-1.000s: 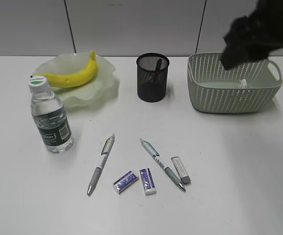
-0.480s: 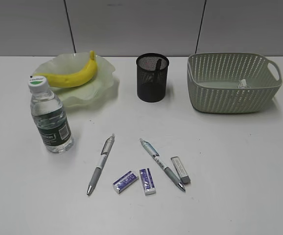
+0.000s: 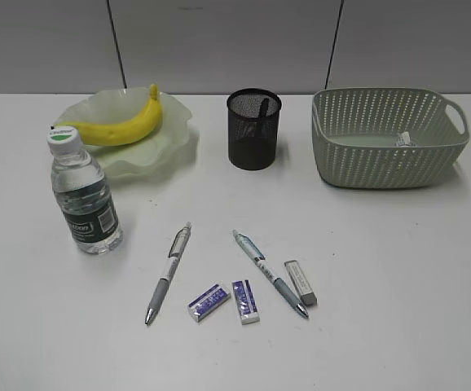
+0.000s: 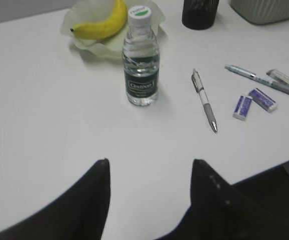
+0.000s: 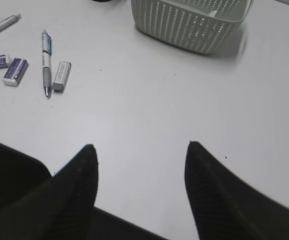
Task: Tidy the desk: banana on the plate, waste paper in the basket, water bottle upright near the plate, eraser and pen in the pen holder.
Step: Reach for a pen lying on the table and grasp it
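The banana (image 3: 121,125) lies on the wavy green plate (image 3: 170,147) at the back left. The water bottle (image 3: 83,195) stands upright in front of the plate; it also shows in the left wrist view (image 4: 141,57). The waste paper (image 3: 404,140) lies in the basket (image 3: 382,163). The pen holder (image 3: 253,130) holds one dark pen. Two pens (image 3: 168,273) (image 3: 269,272) and three erasers (image 3: 209,301) (image 3: 245,301) (image 3: 301,283) lie on the desk (image 3: 398,285). My left gripper (image 4: 149,162) and right gripper (image 5: 140,146) are open, empty, over the front edge.
The grey wall panels stand behind the desk. The desk's front edge shows in both wrist views, with dark floor below it. No arm shows in the exterior view.
The right arm, which was a blurred dark shape above the basket a second ago, has left the exterior view. The objects on the desk have not moved.
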Robot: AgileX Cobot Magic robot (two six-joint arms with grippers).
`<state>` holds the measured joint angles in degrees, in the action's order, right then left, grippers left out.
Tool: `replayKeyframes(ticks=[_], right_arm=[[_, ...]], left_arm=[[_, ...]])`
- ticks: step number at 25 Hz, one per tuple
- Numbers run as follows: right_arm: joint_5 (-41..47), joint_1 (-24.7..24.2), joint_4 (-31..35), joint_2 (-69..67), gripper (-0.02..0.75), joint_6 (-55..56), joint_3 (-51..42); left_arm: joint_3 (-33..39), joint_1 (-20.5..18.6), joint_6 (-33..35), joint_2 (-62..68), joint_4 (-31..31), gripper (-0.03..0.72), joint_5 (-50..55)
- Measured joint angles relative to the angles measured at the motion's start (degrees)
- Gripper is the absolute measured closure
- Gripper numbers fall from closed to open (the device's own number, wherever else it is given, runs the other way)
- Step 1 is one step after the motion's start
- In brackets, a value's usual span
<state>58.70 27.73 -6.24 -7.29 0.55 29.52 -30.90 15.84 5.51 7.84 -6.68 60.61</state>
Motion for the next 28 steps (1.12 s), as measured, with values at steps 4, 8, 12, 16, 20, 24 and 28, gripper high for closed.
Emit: replayKeyframes(ticks=[4, 8, 12, 16, 20, 24, 28], right_arm=[[0.3, 0.0, 0.7, 4.4, 0.293, 0.2, -0.3], [0.3, 0.0, 0.7, 4.9, 0.293, 0.2, -0.3], [0.3, 0.0, 0.8, 4.9, 0.293, 0.3, -0.3], [0.3, 0.0, 0.9, 5.0, 0.293, 0.4, -0.3], [0.3, 0.0, 0.9, 5.0, 0.297, 0.4, -0.3], [0.3, 0.0, 0.9, 5.0, 0.303, 0.4, -0.3], [0.3, 0.0, 0.9, 5.0, 0.305, 0.4, -0.3]], left_arm=[[-1.1, 0.0, 0.0, 10.4, -5.3, 0.308, -3.9], [-1.4, 0.0, 3.0, 24.0, -13.4, 0.309, -11.2], [-1.6, 0.2, 7.9, 39.5, -21.2, 0.310, -16.6], [-2.7, 4.3, 9.7, 54.9, -23.3, 0.310, -19.4], [-5.1, 11.8, 8.6, 67.1, -23.4, 0.310, -24.1], [-9.1, 17.3, 3.1, 76.0, -20.2, 0.310, -28.4], [-16.3, 20.8, -4.4, 84.4, -13.1, 0.310, -29.1]])
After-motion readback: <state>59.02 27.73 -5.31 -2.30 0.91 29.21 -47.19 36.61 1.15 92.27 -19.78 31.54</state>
